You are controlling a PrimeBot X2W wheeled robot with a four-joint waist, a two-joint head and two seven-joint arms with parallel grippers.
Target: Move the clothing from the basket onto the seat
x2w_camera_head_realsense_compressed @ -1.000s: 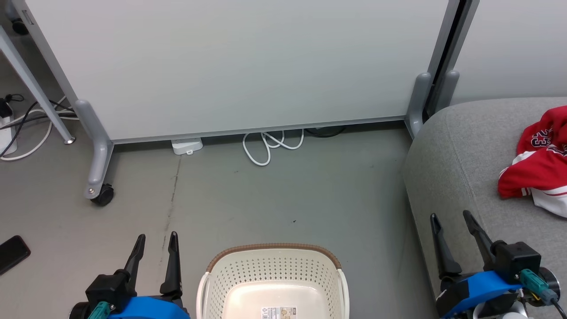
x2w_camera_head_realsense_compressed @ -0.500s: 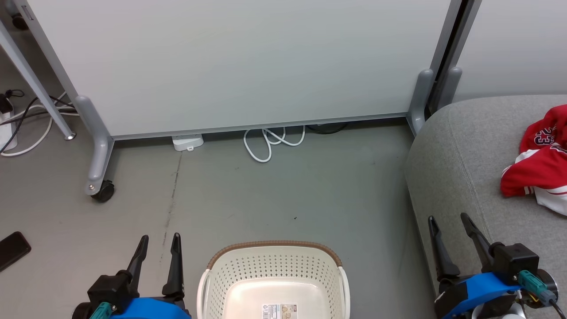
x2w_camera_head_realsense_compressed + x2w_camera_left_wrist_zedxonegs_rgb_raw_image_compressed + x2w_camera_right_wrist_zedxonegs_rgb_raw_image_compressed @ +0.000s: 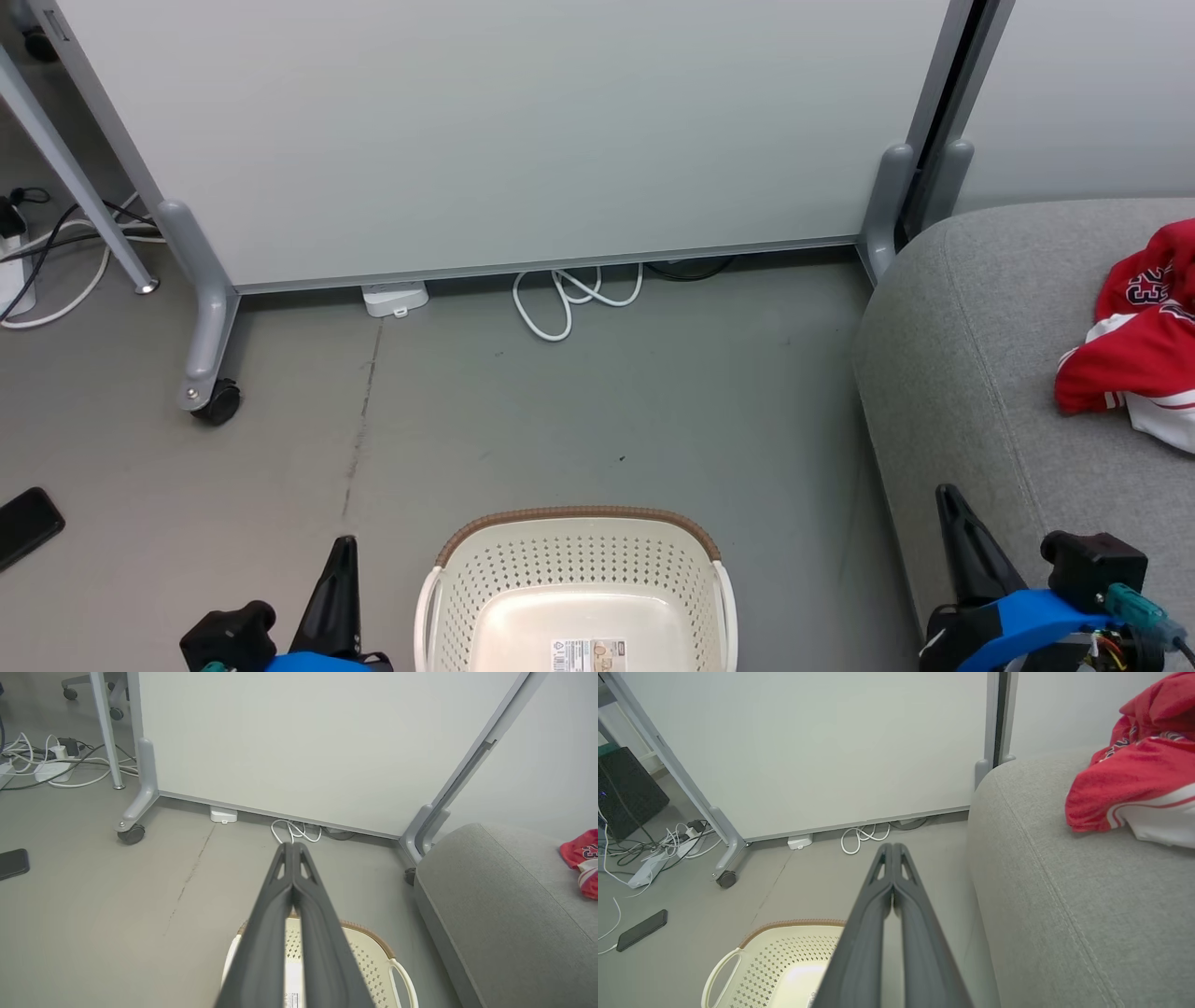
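Observation:
The red and white clothing (image 3: 1139, 345) lies bunched on the grey seat (image 3: 971, 355) at the right, also seen as clothing (image 3: 1134, 779) on the seat (image 3: 1045, 896) and clothing (image 3: 581, 861). The cream basket (image 3: 579, 597) stands on the floor at bottom centre, with just a label sticker on its floor; the basket (image 3: 775, 961) and basket (image 3: 373, 961) show below the fingers. My left gripper (image 3: 344, 546) is shut beside the basket's left side; its tips (image 3: 293, 847) meet. My right gripper (image 3: 948, 495) is shut over the seat's front edge, tips (image 3: 893, 847) together, holding nothing.
A wheeled white partition (image 3: 485, 131) stands across the back, its caster (image 3: 217, 403) at left. White cable (image 3: 569, 303) and a power block (image 3: 395, 300) lie under it. A black phone (image 3: 28, 525) lies on the floor at left. More cables (image 3: 47, 261) are at far left.
Both grippers have gone from open to shut and dropped lower in the head view. The camera shifted slightly between the earliest frame and now.

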